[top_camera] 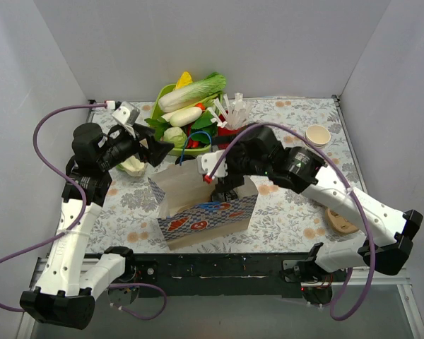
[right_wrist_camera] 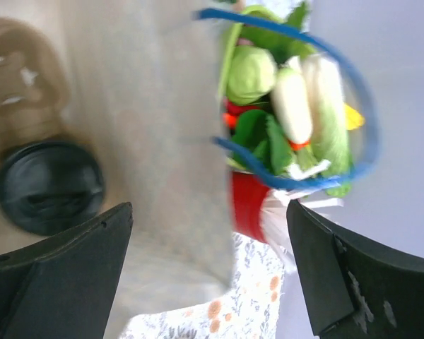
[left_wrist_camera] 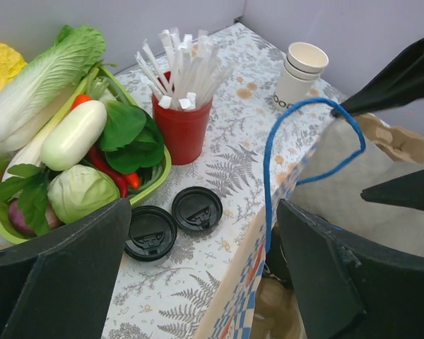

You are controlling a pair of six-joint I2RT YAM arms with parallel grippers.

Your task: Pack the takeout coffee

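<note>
The takeout coffee (right_wrist_camera: 49, 185) shows its round black lid low inside the paper bag (top_camera: 198, 208) in the right wrist view; in the top view my right arm hides it. My right gripper (right_wrist_camera: 208, 212) is open above the bag's mouth, with the lid off to the left of its fingers and nothing between them. It hangs over the bag (top_camera: 222, 183) in the top view. My left gripper (left_wrist_camera: 205, 233) is open too, held in the air beside the bag. Seen from above, it (top_camera: 166, 152) sits at the bag's back left.
Two loose black lids (left_wrist_camera: 150, 233) (left_wrist_camera: 196, 208) lie beside a green basket of vegetables (left_wrist_camera: 159, 173). A red straw holder (left_wrist_camera: 182, 131) stands behind them. Stacked white cups (top_camera: 318, 135) are at the back right, and a tan cup carrier (top_camera: 341, 220) lies at the right.
</note>
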